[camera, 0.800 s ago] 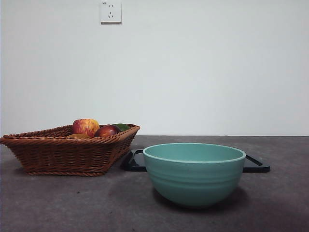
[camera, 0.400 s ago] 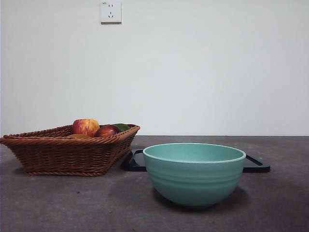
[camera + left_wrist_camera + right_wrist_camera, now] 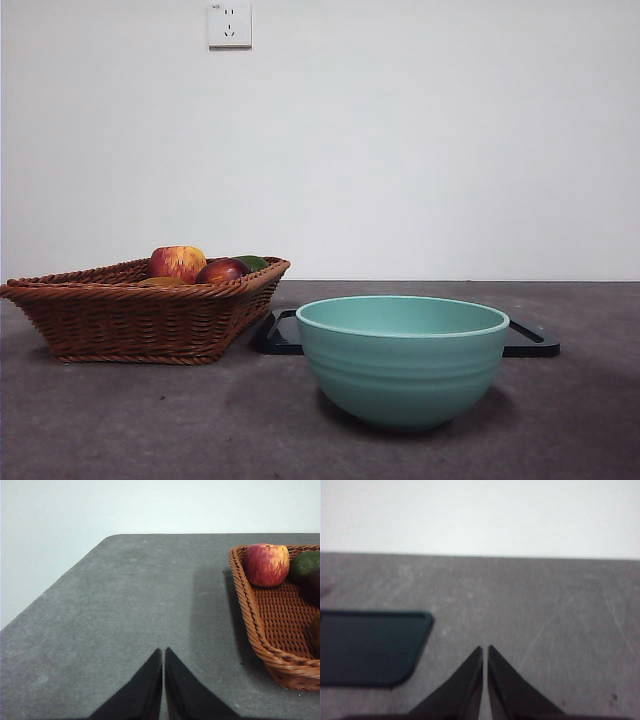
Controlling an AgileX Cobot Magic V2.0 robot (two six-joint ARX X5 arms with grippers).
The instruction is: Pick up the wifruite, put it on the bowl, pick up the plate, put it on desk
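Sitting mid-desk (image 3: pixel 120 420), bowl (image 3: pixel 402 360) fronting plate (image 3: pixel 530 340), beside basket (image 3: pixel 130 320)

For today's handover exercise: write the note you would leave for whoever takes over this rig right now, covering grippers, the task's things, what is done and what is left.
Left gripper: shut, empty, over bare desk beside the basket.
Right gripper: shut, empty, near the dark plate.
Wifruite: in the basket, mostly hidden behind its rim.
Bowl: empty as far as visible, in front of the plate.
Done: nothing. Left: wifruite into bowl, then the plate step.
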